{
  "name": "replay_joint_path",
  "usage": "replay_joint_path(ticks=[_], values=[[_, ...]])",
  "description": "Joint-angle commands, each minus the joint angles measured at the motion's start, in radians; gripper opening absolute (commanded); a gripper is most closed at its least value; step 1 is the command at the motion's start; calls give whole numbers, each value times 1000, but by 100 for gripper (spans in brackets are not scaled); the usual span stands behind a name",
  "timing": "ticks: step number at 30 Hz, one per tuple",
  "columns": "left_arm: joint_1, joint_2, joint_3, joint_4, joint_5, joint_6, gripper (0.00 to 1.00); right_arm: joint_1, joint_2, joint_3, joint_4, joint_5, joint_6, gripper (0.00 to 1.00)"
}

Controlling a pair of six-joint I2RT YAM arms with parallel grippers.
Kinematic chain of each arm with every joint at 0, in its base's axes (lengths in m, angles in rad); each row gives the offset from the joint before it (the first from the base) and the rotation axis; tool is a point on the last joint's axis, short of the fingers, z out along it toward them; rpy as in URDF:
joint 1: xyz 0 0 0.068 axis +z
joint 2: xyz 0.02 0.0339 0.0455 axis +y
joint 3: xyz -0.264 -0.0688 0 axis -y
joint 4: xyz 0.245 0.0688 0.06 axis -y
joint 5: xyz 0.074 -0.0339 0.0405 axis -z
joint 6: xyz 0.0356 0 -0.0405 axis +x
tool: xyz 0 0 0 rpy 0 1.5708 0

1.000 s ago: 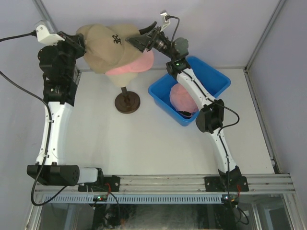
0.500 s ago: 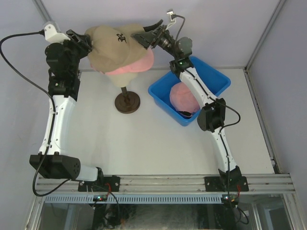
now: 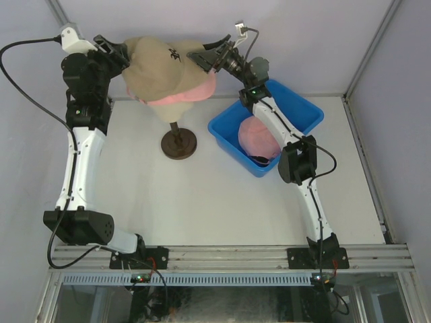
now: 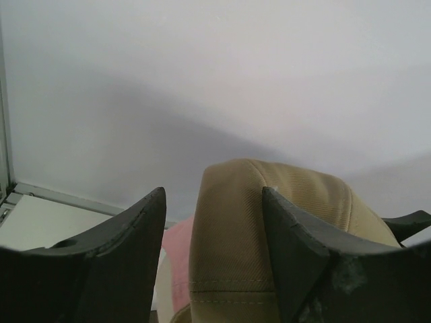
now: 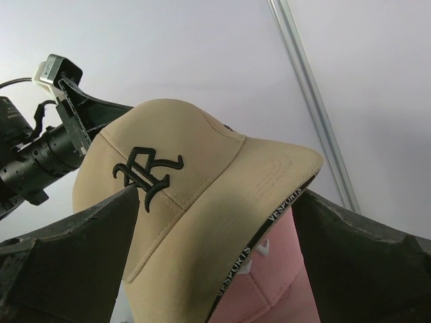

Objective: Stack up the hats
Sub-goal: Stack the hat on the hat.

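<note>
Over stand [image 3: 178, 143] | raised high | left gripper [image 4: 212, 195], right gripper [image 5: 215, 195] spread, flanking tan cap [image 3: 158, 67]

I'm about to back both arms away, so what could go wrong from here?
1. The left gripper straddles the rear of the tan cap, with one finger touching it. Retreating sideways could drag it off the pink cap.
2. The right gripper is open around the brim. A snag might tilt the stack or rock the stand.
</note>
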State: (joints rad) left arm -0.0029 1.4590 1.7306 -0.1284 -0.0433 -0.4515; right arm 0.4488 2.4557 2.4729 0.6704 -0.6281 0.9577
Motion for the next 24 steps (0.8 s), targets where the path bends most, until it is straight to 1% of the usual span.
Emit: replay_joint_path(ticks=[1,5,9,12,17,24], values=[[23,6,44,-2,11,-1,64,-9,-29,-12,64,16,1,94],[35,19,50,2,25,-21,65,-12,-34,-29,62,15,1,94],[45,37,69,10,51,-41,59,-11,-44,-48,60,13,1,94],[50,59,98,11,74,-56,58,-13,-54,-70,51,14,1,94],[54,99,138,14,120,-83,54,-20,-72,-101,30,8,1,94],[54,180,241,-73,141,-81,51,-25,-130,-184,-65,8,1,94]])
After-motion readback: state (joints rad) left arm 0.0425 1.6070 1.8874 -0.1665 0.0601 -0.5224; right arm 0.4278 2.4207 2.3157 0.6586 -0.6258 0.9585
